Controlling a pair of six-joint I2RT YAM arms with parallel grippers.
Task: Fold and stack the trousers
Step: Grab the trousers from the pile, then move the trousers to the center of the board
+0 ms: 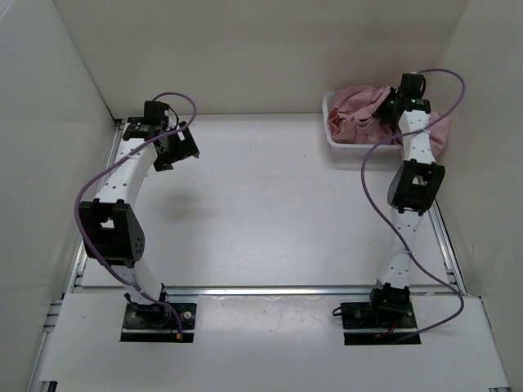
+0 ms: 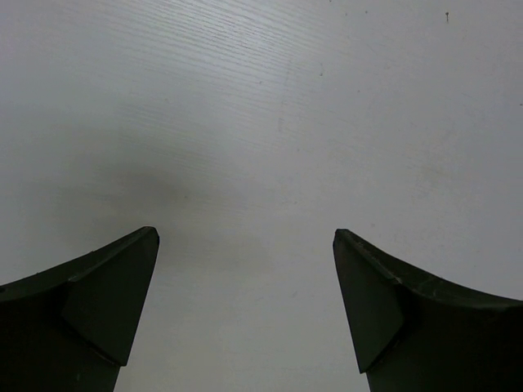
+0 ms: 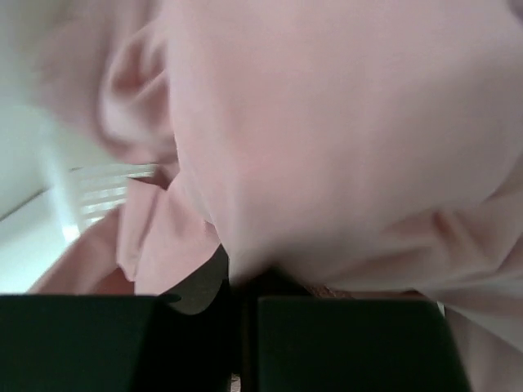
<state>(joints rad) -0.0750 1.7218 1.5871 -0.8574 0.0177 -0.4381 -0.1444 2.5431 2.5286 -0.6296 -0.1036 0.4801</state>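
Observation:
The dusty-pink trousers lie bunched in a white slatted basket at the table's back right, with some cloth hanging over its right rim. My right gripper is down in the pile. In the right wrist view its jaws stand almost together with pink cloth bunched at their tips, filling most of the view. My left gripper hovers over the bare white table at the back left. It is open and empty, with only tabletop between its fingers.
White walls close in the table on the left, back and right. The basket's slats show at the left of the right wrist view. Purple cables loop off both arms. An aluminium rail runs along the near edge by the arm bases.

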